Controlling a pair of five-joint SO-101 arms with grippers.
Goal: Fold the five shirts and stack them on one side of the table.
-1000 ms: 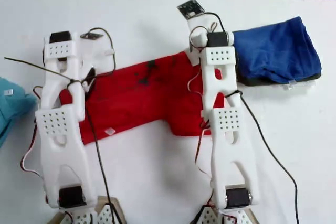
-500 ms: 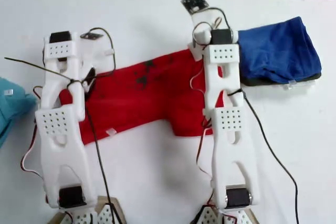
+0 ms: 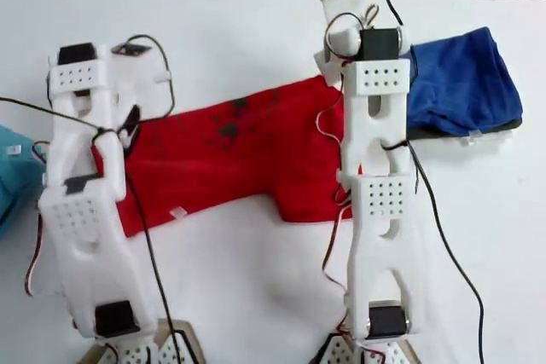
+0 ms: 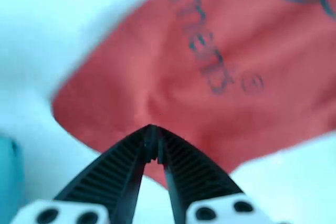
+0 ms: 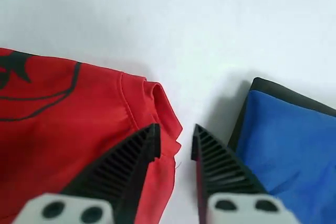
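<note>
holding the left gripper above the red shirt (image 4: 210,51), claw pinched together and empty. holding the right gripper (image 5: 175,134) with its claw apart and nothing in it, right at the shirt's bunched far corner, close beside the folded blue shirt (image 5: 294,150) lying on a dark shirt (image 5: 273,94).

over the last second: stretched both arms a little farther across the white table (image 3: 256,31), swung the left one outward toward the teal shirt (image 3: 17,172) at the table edge, and carried the right wrist toward the blue stack. seems to have left the red cloth about as it was between them.

reads as reaching, not folding yet, with the red shirt laid crosswise mid-table and still unfolded. judging two done in the blue-and-dark stack, red laid out, teal waiting. next probably calls for closing the right claw on that bunched corner before any fold. risks nudging the stack if swept sideways.
</note>
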